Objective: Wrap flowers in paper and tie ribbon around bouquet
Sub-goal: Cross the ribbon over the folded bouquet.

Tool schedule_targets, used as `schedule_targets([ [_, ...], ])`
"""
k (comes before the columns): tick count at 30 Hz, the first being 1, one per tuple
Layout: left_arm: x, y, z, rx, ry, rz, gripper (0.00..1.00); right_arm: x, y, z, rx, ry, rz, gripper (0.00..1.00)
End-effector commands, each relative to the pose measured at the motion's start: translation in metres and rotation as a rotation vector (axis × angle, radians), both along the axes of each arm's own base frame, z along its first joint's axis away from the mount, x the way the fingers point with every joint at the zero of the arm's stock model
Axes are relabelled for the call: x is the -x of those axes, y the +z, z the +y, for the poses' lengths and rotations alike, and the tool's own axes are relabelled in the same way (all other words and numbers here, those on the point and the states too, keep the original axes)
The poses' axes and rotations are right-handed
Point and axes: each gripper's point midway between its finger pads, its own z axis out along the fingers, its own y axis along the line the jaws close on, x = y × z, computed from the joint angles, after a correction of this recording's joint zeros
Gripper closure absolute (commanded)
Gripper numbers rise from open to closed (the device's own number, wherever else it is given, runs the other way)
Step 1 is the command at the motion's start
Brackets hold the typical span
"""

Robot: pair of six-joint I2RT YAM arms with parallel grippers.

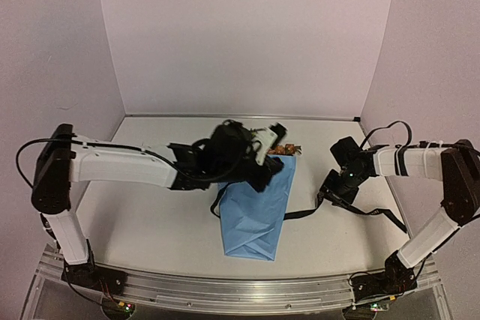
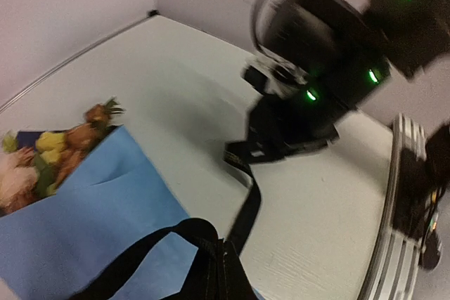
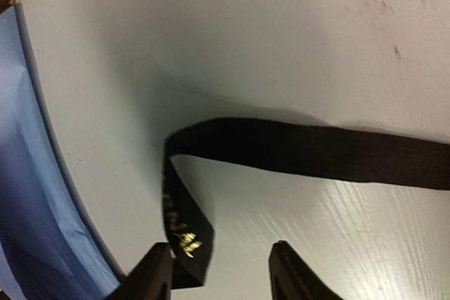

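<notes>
The bouquet lies mid-table: a cone of light-blue paper [image 1: 259,215] [image 2: 91,209] [image 3: 28,173] with the flowers [image 1: 285,148] [image 2: 49,152] poking out of its far, wide end. My left gripper [image 1: 259,174] [image 2: 223,275] hovers over the cone's upper part, shut on the black ribbon [image 2: 246,205], which loops beside the jaws. From there the ribbon [image 1: 304,213] runs round the cone's left side, under the cone and out on the right to my right gripper [image 1: 328,194] [image 3: 221,272]. That gripper is open, low over the table. A lettered fold of the ribbon rests against its left finger [image 3: 151,275], unpinched.
White walls close the table at the back and both sides. A metal rail [image 1: 225,286] runs along the near edge between the arm bases. A black cable [image 1: 390,129] arches over the right arm. The ribbon's tail [image 1: 386,219] trails on the table under that arm.
</notes>
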Motion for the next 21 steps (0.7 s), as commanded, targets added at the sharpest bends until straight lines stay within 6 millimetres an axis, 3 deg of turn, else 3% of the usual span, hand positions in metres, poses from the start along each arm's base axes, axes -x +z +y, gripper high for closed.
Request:
schedule_targets([
  [1,0.044,-0.066,-0.031,-0.302,-0.234,-0.184,1.0,0.025,0.004,-0.026,0.066,-0.027,0.038,0.42],
  [4,0.048,-0.084,-0.039,-0.337,-0.264,-0.198,1.0,0.033,0.013,-0.034,0.082,-0.021,0.046,0.37],
  [8,0.051,-0.086,-0.047,-0.342,-0.293,-0.222,1.0,0.04,0.025,-0.043,0.124,0.009,0.047,0.31],
  [11,0.054,-0.088,-0.052,-0.353,-0.324,-0.236,1.0,0.041,0.03,-0.038,0.099,0.032,0.048,0.27],
  [14,0.06,-0.09,-0.054,-0.357,-0.353,-0.251,1.0,0.032,0.038,-0.01,-0.036,0.099,0.02,0.25],
  [21,0.067,-0.084,-0.044,-0.306,-0.374,-0.286,1.0,-0.011,0.074,0.067,-0.404,0.236,-0.094,0.23],
])
